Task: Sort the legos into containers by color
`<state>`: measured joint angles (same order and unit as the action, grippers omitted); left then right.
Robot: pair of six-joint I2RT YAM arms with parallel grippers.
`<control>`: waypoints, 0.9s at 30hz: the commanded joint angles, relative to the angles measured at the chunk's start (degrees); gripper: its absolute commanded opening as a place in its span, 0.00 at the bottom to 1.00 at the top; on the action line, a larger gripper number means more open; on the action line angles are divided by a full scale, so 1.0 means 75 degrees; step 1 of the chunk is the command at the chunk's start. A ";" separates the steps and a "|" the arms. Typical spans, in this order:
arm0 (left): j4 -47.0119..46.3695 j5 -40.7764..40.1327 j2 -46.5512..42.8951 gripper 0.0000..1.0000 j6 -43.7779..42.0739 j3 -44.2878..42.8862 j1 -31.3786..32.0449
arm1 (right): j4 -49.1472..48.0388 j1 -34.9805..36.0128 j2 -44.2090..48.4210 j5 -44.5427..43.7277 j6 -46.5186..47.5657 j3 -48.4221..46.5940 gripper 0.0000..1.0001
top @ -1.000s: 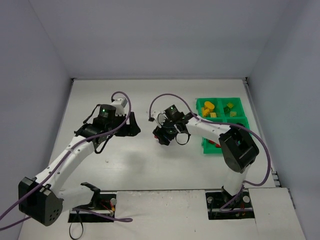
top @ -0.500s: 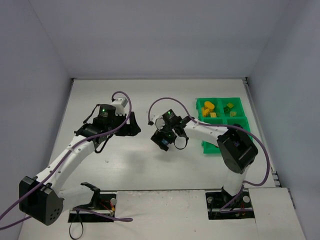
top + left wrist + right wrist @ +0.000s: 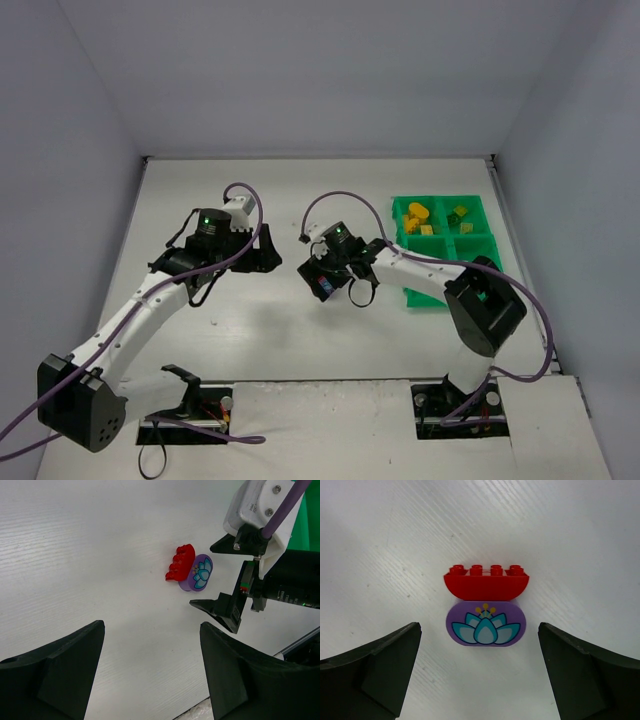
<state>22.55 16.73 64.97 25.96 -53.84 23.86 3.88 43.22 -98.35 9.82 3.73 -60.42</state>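
Two legos lie on the white table [image 3: 75, 555] and touch each other: a red brick [image 3: 486, 582] with four studs and a purple brick [image 3: 483, 624], oval, with a lotus flower printed on it. They sit just ahead of the right gripper [image 3: 480, 667], centred on the gap between its fingers [image 3: 370, 675], which are spread wide and hold nothing. The red brick is the farther one. The left gripper [image 3: 150, 675] is also spread and empty, and the pair lies ahead of it, well apart. The green tray [image 3: 412, 296] stands to the right of the right gripper, with yellow legos [image 3: 417, 214] in its far left compartment.
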 commanded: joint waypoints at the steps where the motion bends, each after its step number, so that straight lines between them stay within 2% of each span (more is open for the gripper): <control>1: -0.0205 0.0148 -0.0014 0.71 0.0008 -0.0461 -0.0052 | -0.0353 0.0213 -0.0035 -0.0267 -0.0414 -0.0123 1.00; 13: -0.0123 0.0183 -0.0014 0.71 -0.0039 -0.0485 -0.0064 | -0.0412 0.0225 -0.0551 -0.0947 -0.0473 -0.0240 1.00; 22: -0.0147 0.0183 0.0009 0.71 -0.0027 -0.0450 -0.0064 | -0.0728 0.0225 -0.0739 -0.0970 -0.0368 -0.0135 0.87; 23: -0.0147 0.0183 0.0009 0.71 -0.0015 -0.0438 -0.0052 | -0.0751 0.0225 -0.0739 -0.0970 -0.0345 -0.0112 0.78; 25: -0.0147 0.0195 0.0021 0.71 -0.0015 -0.0426 -0.0052 | -0.0845 0.0225 -0.0704 -0.0970 -0.0310 -0.0007 0.68; 26: -0.0158 0.0218 0.0033 0.71 -0.0015 -0.0426 -0.0052 | -0.0892 0.0225 -0.0634 -0.0970 -0.0286 0.0040 0.52; 27: -0.0170 0.0218 0.0033 0.71 -0.0027 -0.0415 -0.0064 | -0.0962 0.0225 -0.0599 -0.0935 -0.0205 0.0076 0.43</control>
<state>23.35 17.30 65.14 25.93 -53.87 23.86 -0.16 45.04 -103.96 3.81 1.56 -60.40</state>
